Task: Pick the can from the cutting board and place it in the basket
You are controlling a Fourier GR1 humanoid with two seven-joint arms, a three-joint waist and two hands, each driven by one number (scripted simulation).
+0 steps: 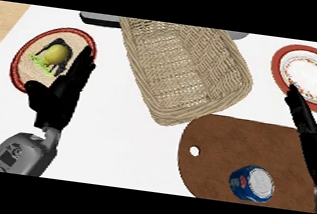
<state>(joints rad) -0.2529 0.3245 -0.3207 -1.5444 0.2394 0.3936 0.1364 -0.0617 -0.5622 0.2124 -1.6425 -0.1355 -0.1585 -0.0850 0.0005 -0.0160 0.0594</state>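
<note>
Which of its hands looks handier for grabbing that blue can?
The right hand: it hangs just beside the cutting board holding the can. The left hand is far across, by the left plate.

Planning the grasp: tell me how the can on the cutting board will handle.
The can stands upright on the cutting board, so it probably won't roll unless tipped. Its rounded sides look smooth and may slip. It seems rigid.
</note>
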